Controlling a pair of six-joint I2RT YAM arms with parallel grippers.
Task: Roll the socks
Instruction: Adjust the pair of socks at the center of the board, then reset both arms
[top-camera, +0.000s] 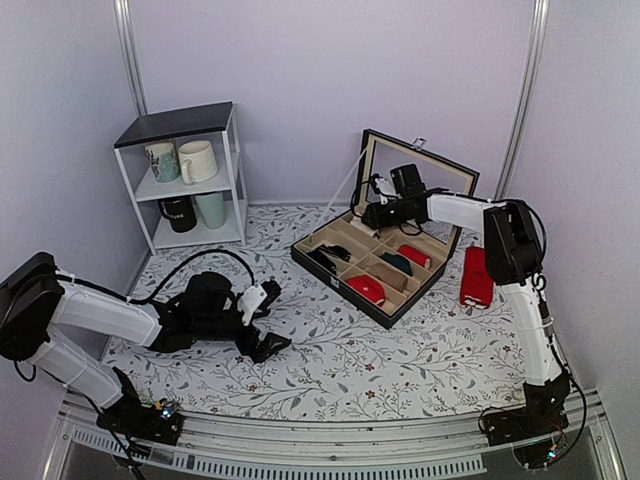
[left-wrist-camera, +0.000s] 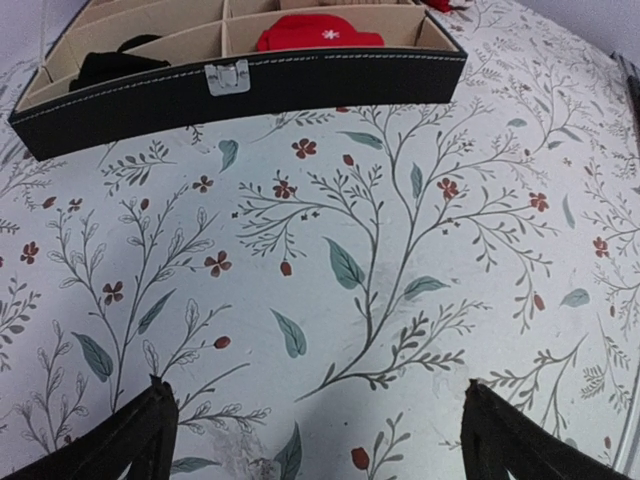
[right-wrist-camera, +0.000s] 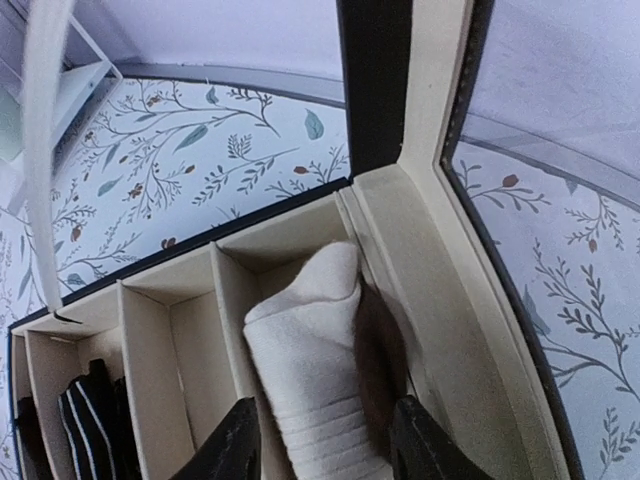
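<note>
The socks (right-wrist-camera: 310, 340) are a rolled cream bundle with a dark brown side. They stand in the rear corner compartment of the black divided box (right-wrist-camera: 420, 250). My right gripper (right-wrist-camera: 325, 445) is opening around the socks, one finger against each side. In the top view it (top-camera: 375, 207) reaches into the box's back corner and hides the socks. My left gripper (top-camera: 268, 322) hangs open and empty low over the floral cloth, in front of the box; its fingers (left-wrist-camera: 140, 435) stand wide apart.
The box (top-camera: 340, 275) has its lid (top-camera: 420, 160) up and holds red (top-camera: 366, 289), dark green (top-camera: 396, 263) and black striped (top-camera: 328, 257) bundles. A plain red pair (top-camera: 476, 277) lies right of it. A white shelf (top-camera: 185, 175) with mugs stands at the back left.
</note>
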